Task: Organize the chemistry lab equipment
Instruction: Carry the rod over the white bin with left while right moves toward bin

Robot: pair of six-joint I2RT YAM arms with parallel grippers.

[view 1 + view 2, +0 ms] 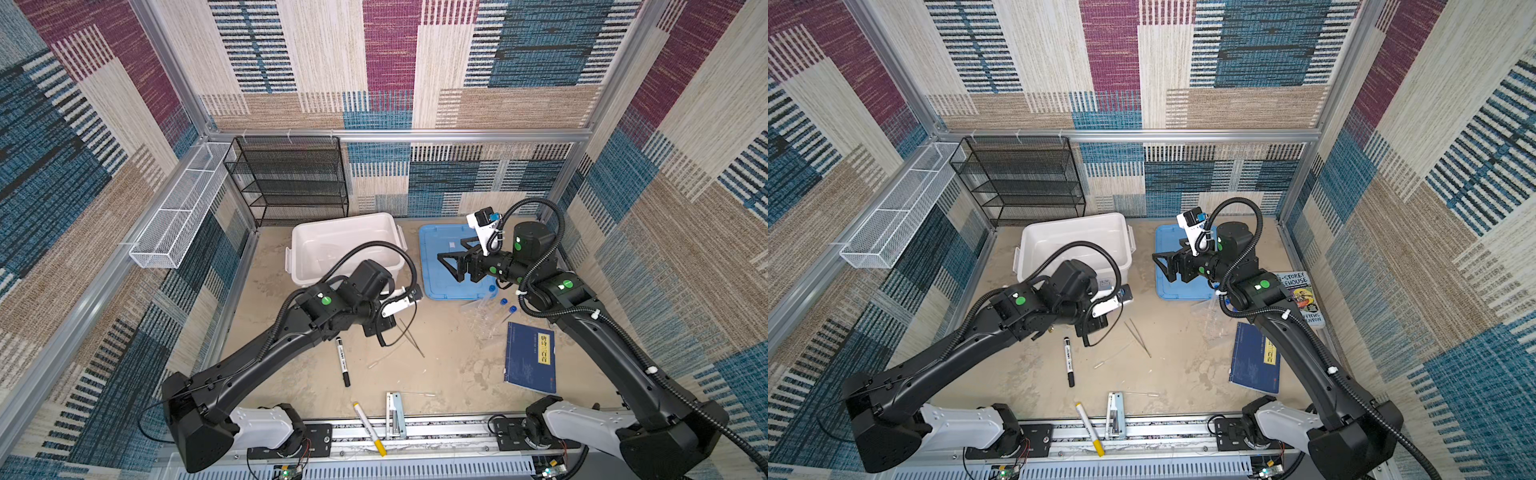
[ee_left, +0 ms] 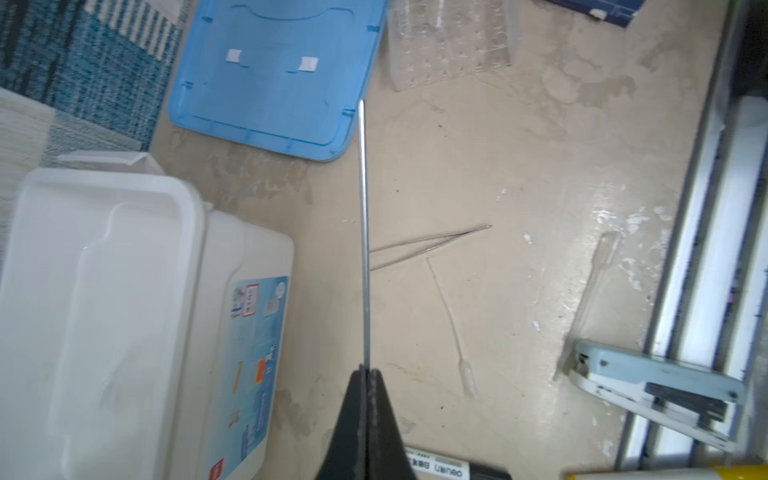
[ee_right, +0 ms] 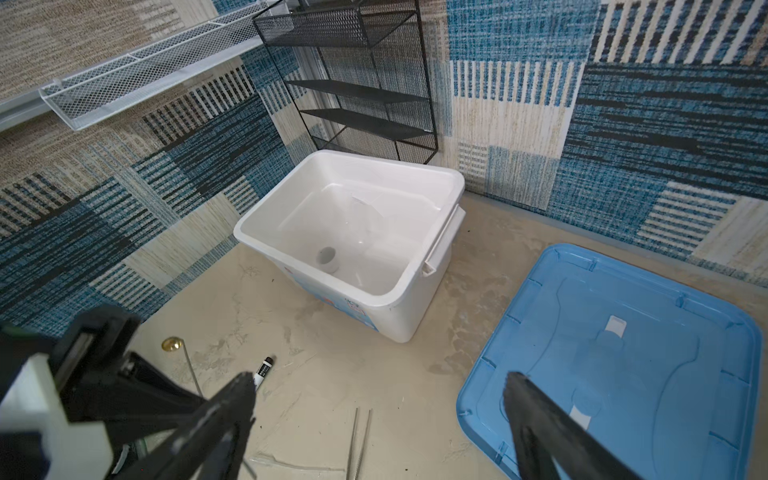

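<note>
My left gripper (image 2: 368, 370) is shut on a thin grey rod (image 2: 364, 232) and hangs above the floor beside the white bin (image 1: 345, 220). My right gripper (image 3: 379, 380) stands open and empty above the edge of the blue lid (image 3: 623, 332). Metal tweezers (image 1: 411, 336) and a thin clear dropper (image 2: 451, 320) lie on the floor between the arms. The clear tube rack (image 2: 453, 41) lies near the lid, with blue-capped test tubes (image 1: 503, 302) beside it. A small white round dish (image 3: 327, 258) sits inside the bin.
A black marker (image 1: 343, 361), a yellow-tipped marker (image 1: 370, 428) and a stapler (image 1: 395, 413) lie near the front rail. A blue book (image 1: 530, 357) lies at the right. A black mesh shelf (image 1: 286, 178) and a white wire basket (image 1: 183, 208) stand at the back left.
</note>
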